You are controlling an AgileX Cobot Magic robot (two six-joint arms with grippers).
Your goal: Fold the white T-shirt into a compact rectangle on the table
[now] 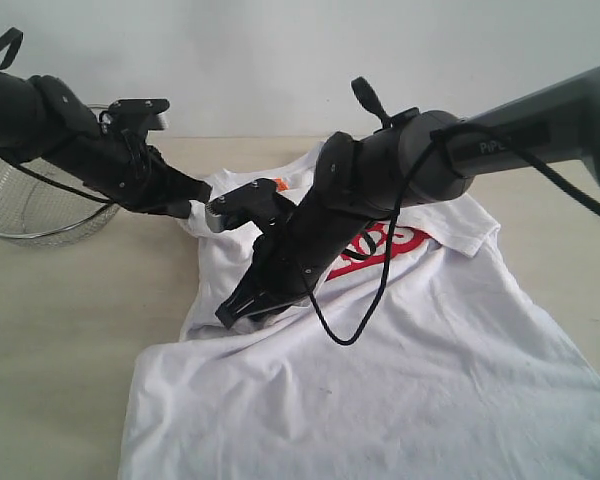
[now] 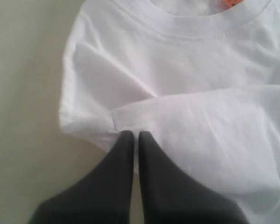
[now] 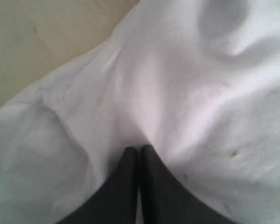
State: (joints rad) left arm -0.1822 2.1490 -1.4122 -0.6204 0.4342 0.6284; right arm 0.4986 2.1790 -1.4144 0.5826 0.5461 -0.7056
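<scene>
The white T-shirt (image 1: 430, 370) lies face up on the table (image 1: 60, 330), its red lettering (image 1: 400, 242) partly hidden by my right arm. Its left side is folded inward. My left gripper (image 1: 193, 208) is at the shirt's shoulder near the collar and orange tag (image 1: 280, 184). In the left wrist view that gripper (image 2: 133, 135) is shut, its tips pinching the edge of the folded sleeve (image 2: 144, 112). My right gripper (image 1: 228, 314) sits lower on the same side. The right wrist view shows it (image 3: 139, 149) shut, with creases in the cloth (image 3: 200, 93) running to its tips.
A round wire-mesh basket (image 1: 20, 200) stands at the far left behind my left arm. Bare tabletop (image 2: 23, 93) lies left of the shirt. The shirt's hem runs off the near edge of the exterior view.
</scene>
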